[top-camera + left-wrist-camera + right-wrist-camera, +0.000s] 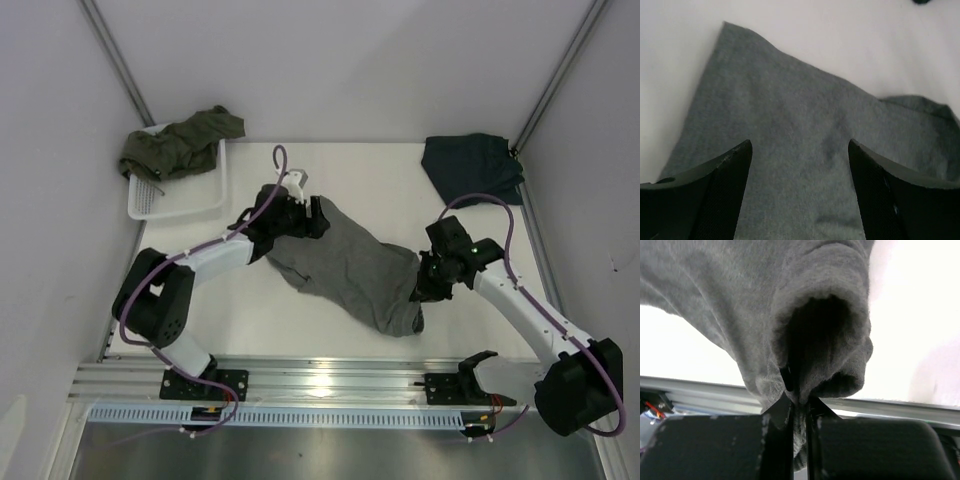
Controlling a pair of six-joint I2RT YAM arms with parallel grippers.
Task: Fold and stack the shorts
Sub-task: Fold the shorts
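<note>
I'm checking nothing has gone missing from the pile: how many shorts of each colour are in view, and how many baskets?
grey shorts: 1
olive green shorts: 1
dark navy shorts: 1
white basket: 1
Total: 4 things, 3 of them shorts

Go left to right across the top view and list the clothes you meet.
olive shorts → grey shorts → navy shorts
</note>
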